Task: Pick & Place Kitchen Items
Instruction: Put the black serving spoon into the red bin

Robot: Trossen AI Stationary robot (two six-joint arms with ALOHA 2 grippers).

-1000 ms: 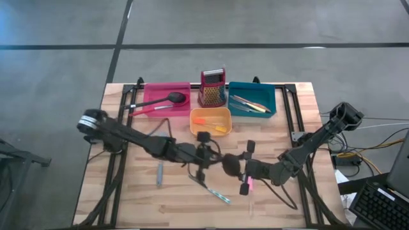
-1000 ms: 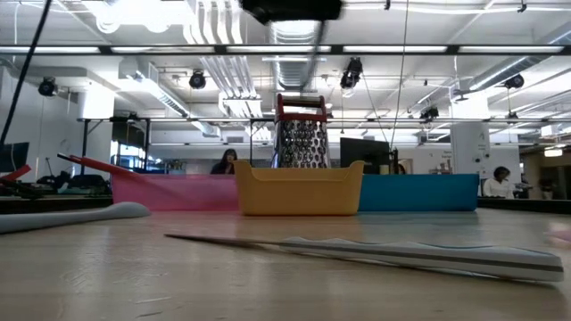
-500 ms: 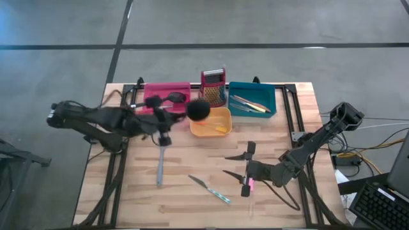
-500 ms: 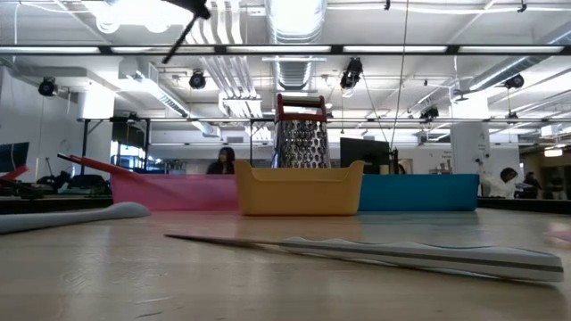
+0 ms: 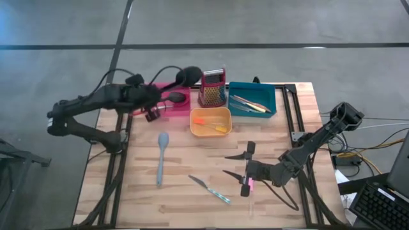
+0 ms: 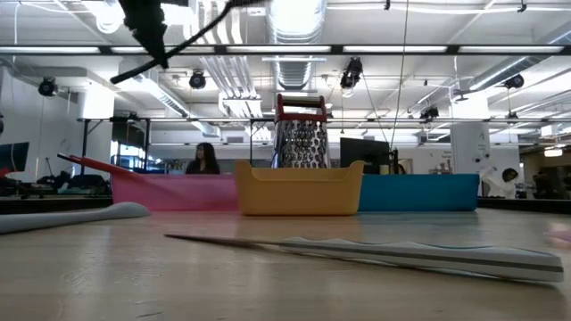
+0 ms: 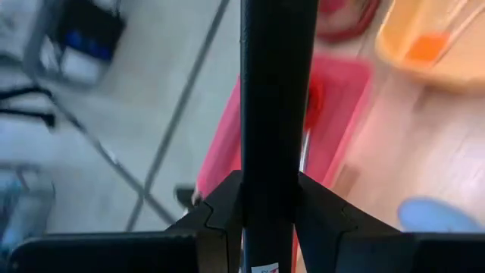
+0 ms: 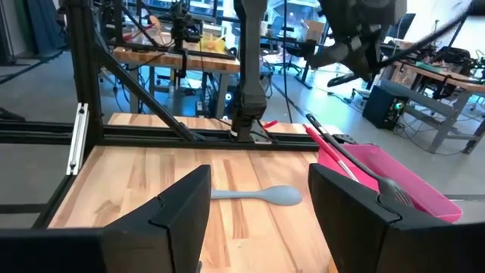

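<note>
My left gripper (image 5: 148,102) hangs above the pink tray (image 5: 182,107) at the table's far left, shut on a long black spoon (image 5: 190,75); in the low view the left gripper (image 6: 147,31) shows high up. My right gripper (image 5: 232,165) stands open and level over the near right part of the table, with nothing between its fingers. On the wood lie a grey spatula (image 5: 161,160), a teal-handled knife (image 5: 211,190) and a small pink piece (image 5: 250,185). The pink tray holds another black spoon (image 5: 174,98) and a red utensil. My left gripper pinches the black spoon's handle (image 7: 270,201) between its two fingers, and the handle runs straight out along them. The spoon is lifted clear of the tray. In the low view the handle (image 6: 201,31) slants, its free end lower toward the table's left.
An orange tray (image 5: 220,115) with short pieces, a teal tray (image 5: 268,96) with slim utensils and an upright red grater (image 5: 213,88) stand along the far side. The knife (image 6: 401,254) and the spatula (image 8: 261,196) lie on open wood between the arms.
My left gripper has carried the black spoon from the middle of the table, close to my right gripper, toward the far left edge and up, turning as it went; it now hangs above the pink tray. The things on the table have stayed where they were.
</note>
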